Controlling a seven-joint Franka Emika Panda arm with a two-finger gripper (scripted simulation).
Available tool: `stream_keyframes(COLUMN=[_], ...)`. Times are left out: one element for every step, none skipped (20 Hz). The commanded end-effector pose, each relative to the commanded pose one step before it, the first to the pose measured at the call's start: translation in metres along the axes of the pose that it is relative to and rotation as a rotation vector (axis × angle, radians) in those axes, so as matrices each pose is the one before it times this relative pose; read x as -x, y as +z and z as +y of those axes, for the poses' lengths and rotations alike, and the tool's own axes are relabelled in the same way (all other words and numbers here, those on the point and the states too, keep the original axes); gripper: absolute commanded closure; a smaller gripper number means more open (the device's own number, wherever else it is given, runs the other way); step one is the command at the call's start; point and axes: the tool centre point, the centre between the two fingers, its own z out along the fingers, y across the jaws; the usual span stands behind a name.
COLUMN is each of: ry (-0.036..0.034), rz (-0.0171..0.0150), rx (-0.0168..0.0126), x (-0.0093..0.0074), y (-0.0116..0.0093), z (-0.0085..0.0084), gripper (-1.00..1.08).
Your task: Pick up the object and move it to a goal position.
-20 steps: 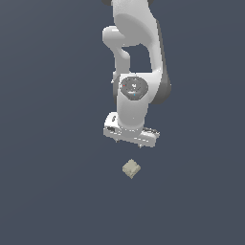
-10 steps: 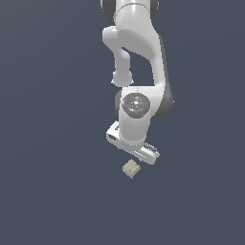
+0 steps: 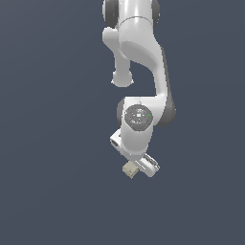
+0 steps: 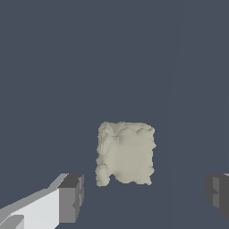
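Your gripper (image 4: pixel 145 197) is spread wide; only the right of the two fingertips (image 4: pixel 71 197) is cut off. The cube (image 4: pixel 126 153) sits between them untouched, half hidden in the exterior view.

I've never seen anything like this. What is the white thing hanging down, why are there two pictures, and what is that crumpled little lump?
The white thing is a robot arm, drawn by a computer simulation rather than filmed. At its lower end sits a gripper, a two-fingered clamp for picking things up.

One picture comes from a camera standing apart from the arm, showing the whole machine. The other comes from a camera mounted on the arm's wrist, looking past the grey fingertips toward the surface.

The lump is a small beige cube with a mottled skin, lying on the plain dark surface. It is the thing the arm is meant to pick up.

Nothing is held yet. In the wrist view the fingers stand wide apart, with the cube lined up between them and untouched.
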Motion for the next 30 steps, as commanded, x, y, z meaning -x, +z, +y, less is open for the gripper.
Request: stream_keyframes(ry=[0.03100, 0.00858, 0.00726, 0.00593, 0.00463, 0.00331, 0.00195, 0.00069, -0.00443, 0.00000, 0.00000, 0.00000, 0.00068, 0.00000, 0.00068, 0.00069, 0.00000, 0.00119, 0.00000, 0.00097, 0.00000, 0.00068, 0.00000, 0.00000, 0.00000, 0.00000, 0.00000, 0.00000, 0.00000, 0.00000], rz=[0.00152, 0.00033, 0.00028, 0.00023, 0.00018, 0.00013, 0.00008, 0.00003, -0.00046, 0.00000, 0.00000, 0.00000, 0.00005, 0.00000, 0.00004, 0.00004, 0.00000, 0.00007, 0.00000, 0.00006, 0.00000, 0.00006, 0.00000, 0.00000, 0.00000, 0.00000, 0.00000, 0.00000, 0.00000, 0.00000], rx=[-0.00142, -0.00031, -0.00027, -0.00022, -0.00017, -0.00012, -0.00007, -0.00003, 0.00047, 0.00000, 0.00000, 0.00000, -0.00008, 0.00000, -0.00008, -0.00008, 0.00000, -0.00013, 0.00000, -0.00010, 0.00000, -0.00007, 0.00000, 0.00000, 0.00000, 0.00000, 0.00000, 0.00000, 0.00000, 0.00000], x=[-0.00209, -0.00048, -0.00040, -0.00031, -0.00025, -0.00018, -0.00009, -0.00005, 0.00040, 0.00002, 0.00006, 0.00011, -0.00021, 0.00021, -0.00010, -0.00003, 0.00041, -0.00019, 0.00040, -0.00021, 0.00023, -0.00025, 0.00001, -0.00011, -0.00023, -0.00035, -0.00028, -0.00009, 0.00000, 0.00000], y=[0.00298, 0.00093, 0.00079, 0.00065, 0.00051, 0.00036, 0.00022, 0.00007, -0.00018, 0.00041, 0.00123, 0.00205, 0.00280, 0.00367, 0.00440, 0.00517, 0.00599, 0.00626, 0.00557, 0.00460, 0.00379, 0.00283, 0.00200, 0.00111, 0.00022, -0.00067, -0.00087, -0.00032, 0.00000, 0.00000], z=[-0.00331, -0.00094, -0.00080, -0.00066, -0.00050, -0.00036, -0.00023, -0.00006, 0.00045, -0.00002, -0.00005, -0.00008, 0.00023, -0.00013, 0.00019, 0.00019, -0.00015, 0.00043, -0.00013, 0.00035, -0.00013, 0.00019, -0.00017, -0.00021, -0.00024, -0.00028, -0.00019, -0.00006, 0.00000, 0.00000], gripper=[-0.92, -0.92, -0.92, -0.92, -0.92, -0.92, -0.92, -0.92, -0.92, -0.92, -0.92, -0.92, -0.92, -0.92, -0.92, -0.92, -0.92, -0.92, -0.92, -0.92, -0.92, -0.92, -0.92, -0.92, -0.92, -0.92, -0.92, -0.92, 1.08, 1.08])
